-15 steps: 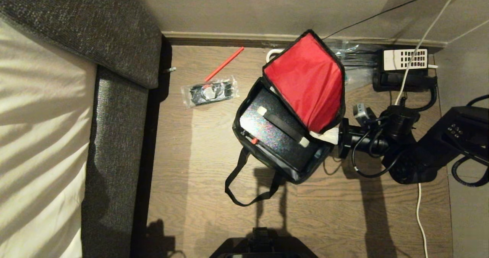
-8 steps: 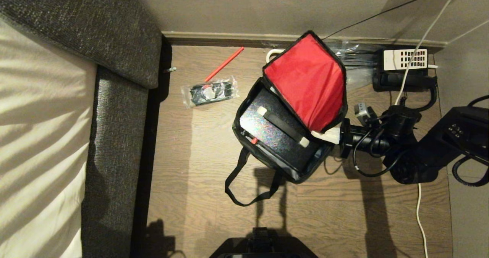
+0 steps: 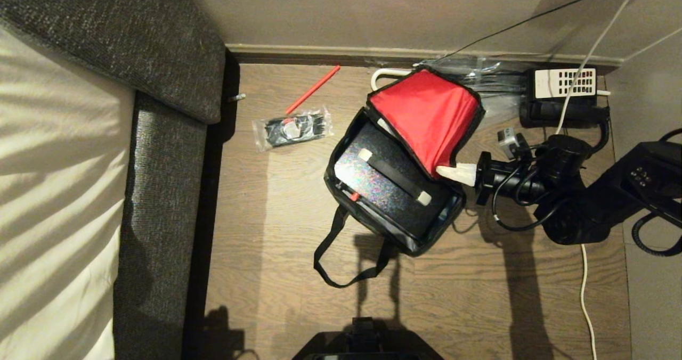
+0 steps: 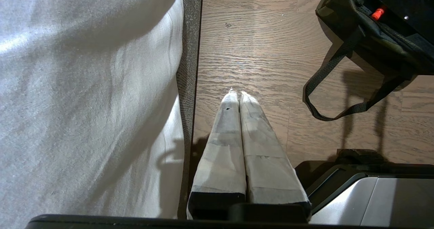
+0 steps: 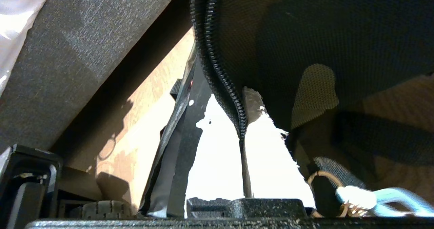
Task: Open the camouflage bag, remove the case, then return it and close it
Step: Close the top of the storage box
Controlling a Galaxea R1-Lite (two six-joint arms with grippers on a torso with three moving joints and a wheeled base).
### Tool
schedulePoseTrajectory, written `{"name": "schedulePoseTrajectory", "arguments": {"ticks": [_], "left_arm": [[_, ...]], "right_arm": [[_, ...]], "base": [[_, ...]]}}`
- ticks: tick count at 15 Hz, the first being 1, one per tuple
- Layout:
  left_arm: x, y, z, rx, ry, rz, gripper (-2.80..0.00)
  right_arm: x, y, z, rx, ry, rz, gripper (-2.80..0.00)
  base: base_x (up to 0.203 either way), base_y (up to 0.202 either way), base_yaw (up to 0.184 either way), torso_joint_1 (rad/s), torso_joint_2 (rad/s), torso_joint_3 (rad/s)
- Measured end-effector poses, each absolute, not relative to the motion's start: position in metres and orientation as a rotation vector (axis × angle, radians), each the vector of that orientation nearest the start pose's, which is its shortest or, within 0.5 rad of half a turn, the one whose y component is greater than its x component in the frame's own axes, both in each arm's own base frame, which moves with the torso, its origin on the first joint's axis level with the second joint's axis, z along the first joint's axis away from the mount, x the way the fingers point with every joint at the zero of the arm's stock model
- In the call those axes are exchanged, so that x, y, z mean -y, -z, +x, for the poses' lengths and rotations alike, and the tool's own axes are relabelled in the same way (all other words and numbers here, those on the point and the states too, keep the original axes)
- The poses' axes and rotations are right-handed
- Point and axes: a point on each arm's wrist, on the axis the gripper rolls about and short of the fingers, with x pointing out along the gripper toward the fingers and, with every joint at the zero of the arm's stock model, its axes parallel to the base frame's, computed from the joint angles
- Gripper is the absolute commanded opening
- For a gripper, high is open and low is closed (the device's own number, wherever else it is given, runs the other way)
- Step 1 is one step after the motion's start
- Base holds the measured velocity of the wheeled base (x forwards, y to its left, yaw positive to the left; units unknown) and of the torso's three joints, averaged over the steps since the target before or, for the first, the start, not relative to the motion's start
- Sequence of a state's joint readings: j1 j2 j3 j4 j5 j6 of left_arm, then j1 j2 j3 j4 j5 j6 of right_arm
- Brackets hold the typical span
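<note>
The camouflage bag (image 3: 333, 188) lies open on the wooden floor, and its red-lined lid (image 3: 426, 115) is lifted. Inside it lies the case (image 3: 373, 194), black and speckled, with its strap handle across the top and a small red latch near the bag's rim. My right gripper (image 3: 456, 173) reaches in from the right and is shut on the lid's zipper edge (image 5: 217, 69) at the near corner. Off to the side my left gripper (image 4: 237, 95) hangs shut and empty over the floor by the bed's edge. A corner of the bag (image 4: 356, 36) shows in the left wrist view.
A grey-upholstered bed (image 3: 160, 163) borders the floor on the left. A clear packet of black items (image 3: 293, 128) and a red stick (image 3: 313, 88) lie beyond the bag. A black telephone (image 3: 565, 96) sits by the wall. The bag's strap loop (image 3: 341, 275) and a white cable (image 3: 586, 296) trail on the floor.
The red lid has tipped back and looks shorter, its far corner lower in the picture. My right gripper has shifted a little toward the wall with the lid's edge. The case has not moved.
</note>
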State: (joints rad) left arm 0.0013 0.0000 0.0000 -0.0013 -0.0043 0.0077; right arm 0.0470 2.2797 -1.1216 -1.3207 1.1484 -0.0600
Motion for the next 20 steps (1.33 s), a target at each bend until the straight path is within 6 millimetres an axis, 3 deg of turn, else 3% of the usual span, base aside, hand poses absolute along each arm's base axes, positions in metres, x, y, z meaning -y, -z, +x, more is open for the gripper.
{"name": "schedulePoseTrajectory", "arguments": {"ticks": [20], "left_arm": [[0.0,-0.076,-0.023,0.001,0.003,0.007,-2.8]], "right_arm": [[-0.021,-0.109,0.435,0.15,-0.99,-0.153,-2.8]], "base": [[0.0,0.0,0.0,0.0,0.0,0.0]]}}
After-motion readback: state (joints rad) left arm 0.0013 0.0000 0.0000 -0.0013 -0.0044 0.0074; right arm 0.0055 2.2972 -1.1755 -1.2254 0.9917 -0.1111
